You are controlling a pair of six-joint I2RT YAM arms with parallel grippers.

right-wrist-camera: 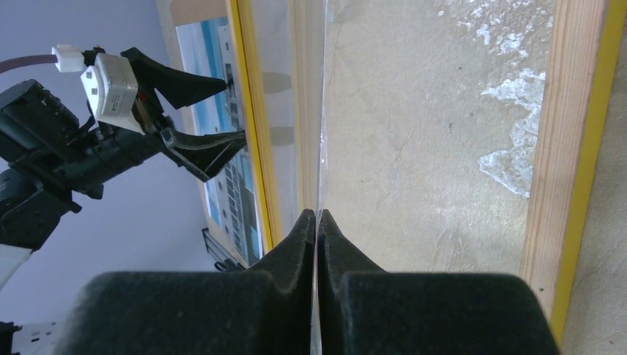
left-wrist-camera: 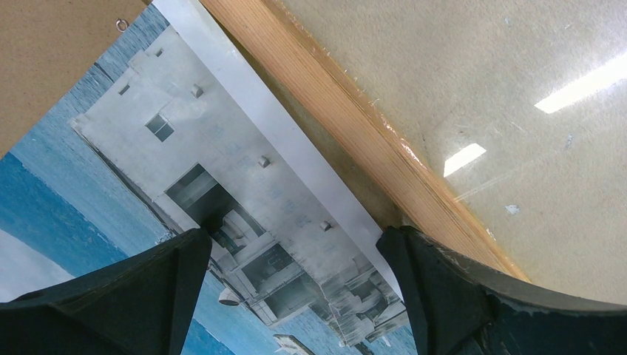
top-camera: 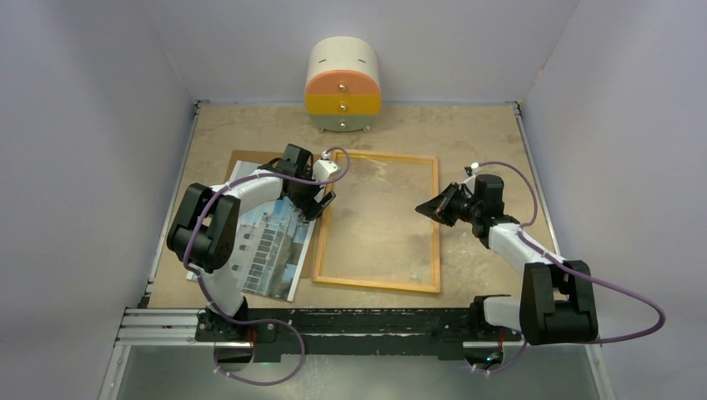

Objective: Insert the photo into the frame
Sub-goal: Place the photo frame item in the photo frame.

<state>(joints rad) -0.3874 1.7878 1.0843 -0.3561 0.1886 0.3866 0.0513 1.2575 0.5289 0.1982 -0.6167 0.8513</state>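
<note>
The left gripper (top-camera: 319,203) is hanging wide open and holding nothing; one finger (left-wrist-camera: 159,296) is sitting above the photo (top-camera: 268,243) and the other (left-wrist-camera: 458,296) by the left rail of the frame (top-camera: 379,285). The right gripper (top-camera: 423,208) is pressing its fingers (right-wrist-camera: 296,251) tight together; a thin glassy edge is running out from between the tips, so it seems to be pinching the clear pane (left-wrist-camera: 517,126) inside the frame, near the right rail.

The photo is lying face up with the building showing, just left of the frame and partly over a brown board (top-camera: 242,156); its white border is running right along the frame's left rail. The frame is lying with its wood-coloured back up, yellow showing only along its outer edges.

Both are resting on a mottled beige table (top-camera: 475,133); pale walls (top-camera: 92,125) are closing it in on three sides; a rounded drawer unit (top-camera: 343,83) is standing at the far edge; a dark metal rail (top-camera: 367,321) is carrying the arm bases at the near edge.

The left arm is bending at the elbow and reaching forward and right across the photo; the right arm is reaching forward and left, its wrist pointing into the frame.
</note>
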